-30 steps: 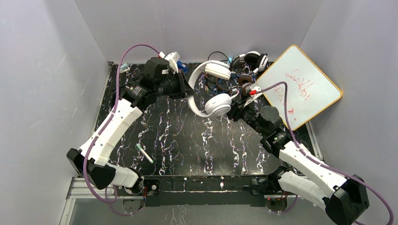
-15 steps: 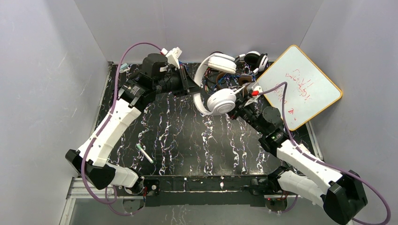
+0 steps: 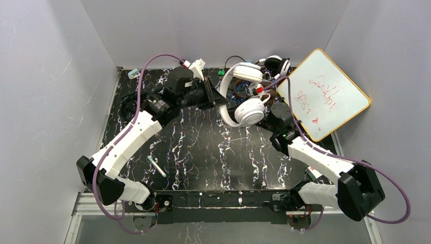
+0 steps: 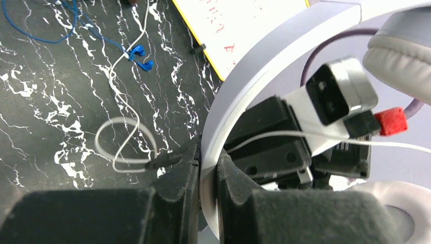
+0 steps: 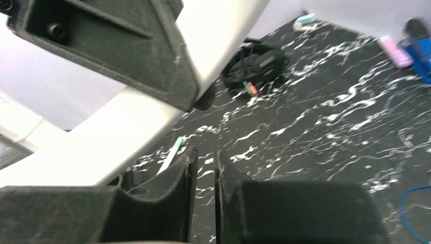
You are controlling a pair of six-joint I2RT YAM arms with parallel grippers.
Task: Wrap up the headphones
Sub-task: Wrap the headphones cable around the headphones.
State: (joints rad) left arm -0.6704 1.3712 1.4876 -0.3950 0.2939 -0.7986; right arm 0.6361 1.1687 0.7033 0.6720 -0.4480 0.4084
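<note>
Black marbled tabletop (image 3: 203, 152). White headphones (image 3: 250, 111) have shifted right. Left pincer (image 4: 207, 178) pinches the headband (image 4: 254, 66); right pincer (image 5: 203, 152) pressed nearly together, possibly on the cord (image 4: 315, 136). Winding barely begun.

Looked down from above and behind the arm bases over the table (image 3: 203, 147), and peered close from each wrist, left toward 3 o'clock sharing the white headphones (image 3: 249, 109) and whiteboard (image 3: 325, 96), right toward 9 o'clock sharing the pen (image 3: 156, 166).
</note>
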